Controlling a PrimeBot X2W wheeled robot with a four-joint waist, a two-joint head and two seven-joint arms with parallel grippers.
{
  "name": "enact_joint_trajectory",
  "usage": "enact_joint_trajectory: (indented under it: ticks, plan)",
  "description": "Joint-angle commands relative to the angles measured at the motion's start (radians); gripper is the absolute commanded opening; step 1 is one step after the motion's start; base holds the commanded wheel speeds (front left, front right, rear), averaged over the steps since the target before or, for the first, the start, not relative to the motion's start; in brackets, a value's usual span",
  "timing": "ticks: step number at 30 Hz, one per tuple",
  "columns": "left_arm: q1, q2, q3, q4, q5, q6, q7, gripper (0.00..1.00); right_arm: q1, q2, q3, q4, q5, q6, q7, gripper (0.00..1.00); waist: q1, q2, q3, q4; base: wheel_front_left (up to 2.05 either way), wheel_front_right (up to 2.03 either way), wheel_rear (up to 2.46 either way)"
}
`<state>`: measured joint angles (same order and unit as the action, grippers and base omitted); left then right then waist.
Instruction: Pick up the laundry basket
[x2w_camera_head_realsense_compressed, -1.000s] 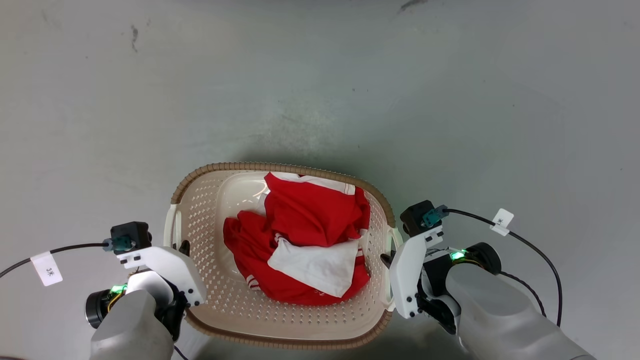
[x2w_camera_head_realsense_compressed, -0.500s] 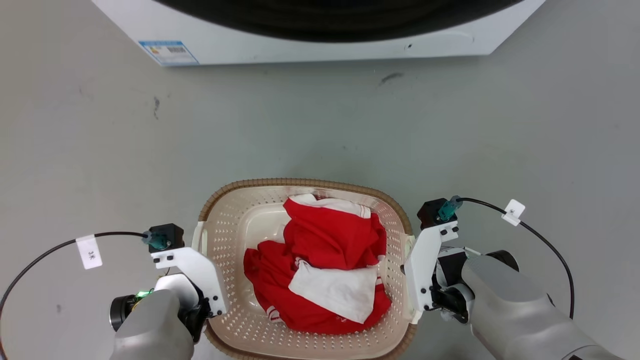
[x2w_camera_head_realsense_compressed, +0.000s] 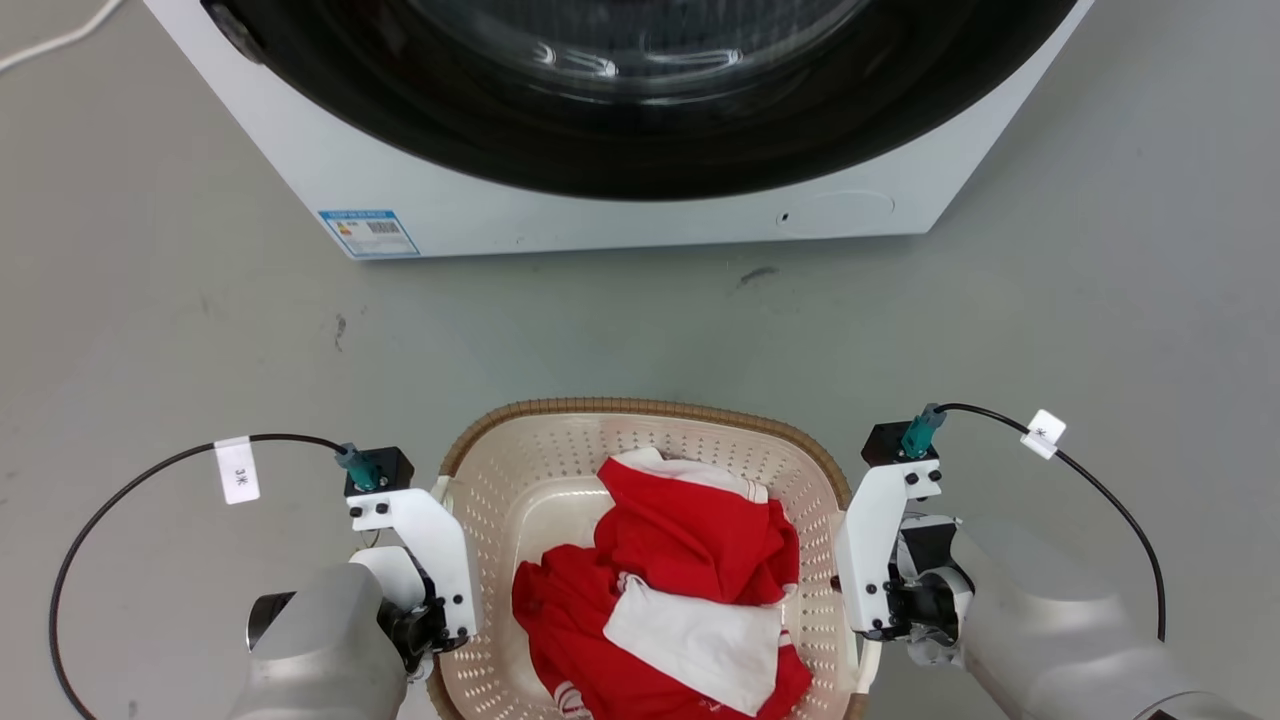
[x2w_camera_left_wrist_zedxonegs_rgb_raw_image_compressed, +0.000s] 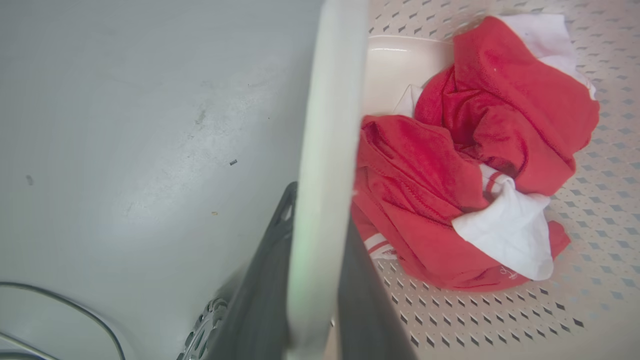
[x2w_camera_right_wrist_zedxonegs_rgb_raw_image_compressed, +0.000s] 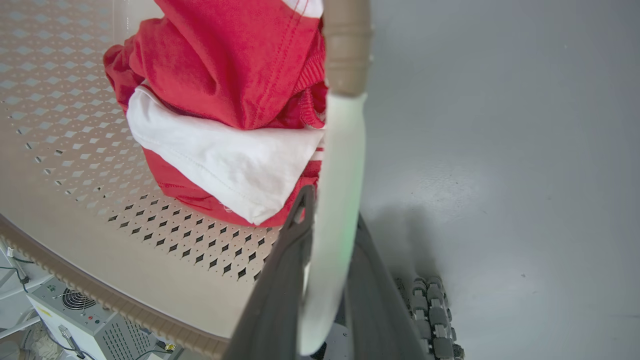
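Observation:
The cream laundry basket (x2w_camera_head_realsense_compressed: 640, 408), with perforated walls and a brown woven rim, sits between my two arms at the bottom of the head view. Red and white clothes (x2w_camera_head_realsense_compressed: 690, 560) lie in it. My left gripper (x2w_camera_head_realsense_compressed: 443, 610) is shut on the left side handle (x2w_camera_left_wrist_zedxonegs_rgb_raw_image_compressed: 330, 125), one dark finger on each face of it. My right gripper (x2w_camera_head_realsense_compressed: 852, 600) is shut on the right side handle (x2w_camera_right_wrist_zedxonegs_rgb_raw_image_compressed: 340, 150) in the same way. In the right wrist view the basket's rim (x2w_camera_right_wrist_zedxonegs_rgb_raw_image_compressed: 115, 305) hangs above my base.
A white washing machine (x2w_camera_head_realsense_compressed: 600, 225) with a dark round door stands across the top of the head view, a strip of grey floor (x2w_camera_head_realsense_compressed: 640, 320) between it and the basket. Black cables (x2w_camera_head_realsense_compressed: 1110, 500) loop out from both wrists.
The head view has swung up: the washing machine has come into view and grown. The basket and both grippers now sit lower in the picture, and both stay shut on the handles.

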<state>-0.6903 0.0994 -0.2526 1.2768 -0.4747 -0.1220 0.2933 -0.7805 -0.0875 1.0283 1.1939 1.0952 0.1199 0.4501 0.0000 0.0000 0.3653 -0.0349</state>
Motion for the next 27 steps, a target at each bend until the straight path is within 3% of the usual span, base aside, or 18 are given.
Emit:
enact_joint_trajectory:
  ticks: [1,27]
  plan:
    - [-0.019,-0.063,-0.017,-0.016,-0.02,-0.015,0.032,0.0,-0.023,0.057,0.003,-0.034,0.022,0.019,0.012,0.0,0.0,0.0,-0.035,-0.002,0.0,0.0,0.0]
    - [0.038,-0.054,-0.17,-0.015,-0.164,-0.015,0.346,0.0,0.017,0.012,0.027,0.014,0.131,0.019,0.313,0.0,0.0,0.0,-0.323,-0.003,0.0,0.0,0.0]
